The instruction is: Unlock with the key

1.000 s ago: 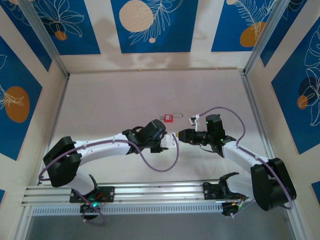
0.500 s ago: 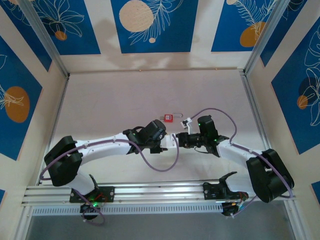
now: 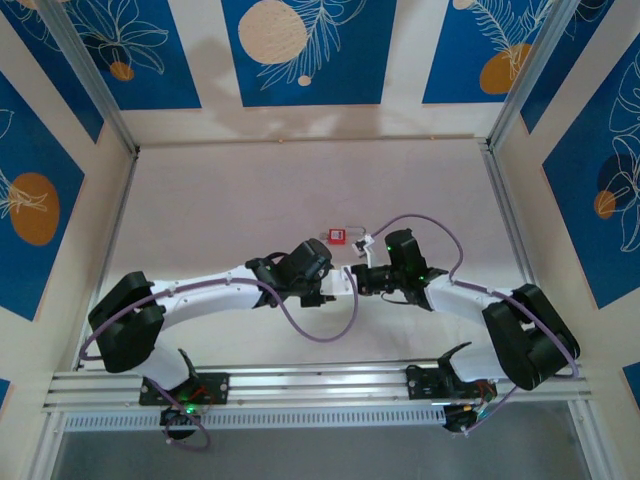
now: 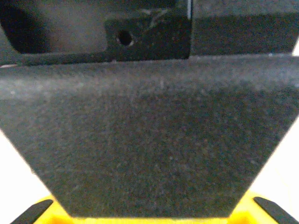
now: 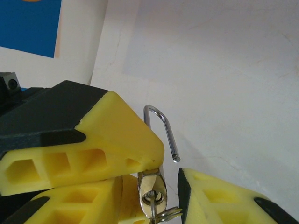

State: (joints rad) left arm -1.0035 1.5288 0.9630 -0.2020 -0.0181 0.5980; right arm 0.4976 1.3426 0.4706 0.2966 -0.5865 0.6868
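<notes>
- over the last second the right arm has swung toward the left of the top view, so the right claw (image 3: 360, 273) now sits tip to tip with the left claw (image 3: 340, 282) at frame centre.
- the left arm and the red padlock (image 3: 337, 236) are where they were. the padlock lies on the worktop (image 3: 250, 190), just above the two claws in the frame.
- in the right wrist view the key (image 5: 152, 189) stands at lower centre between yellow fingers (image 5: 117, 140), the open shackle of a small metal padlock rising above them.
- the right claw's jaws have been drawing in. the metal padlock touches one finger and a thin gap shows at the other, so i cannot tell if it is clamped.
- a dark surface (image 4: 149, 140) sits against the left wrist camera, and i cannot tell whether the left claw is apart or together.
- judgement: the key is already in the small metal padlock, whose shackle is open.
</notes>
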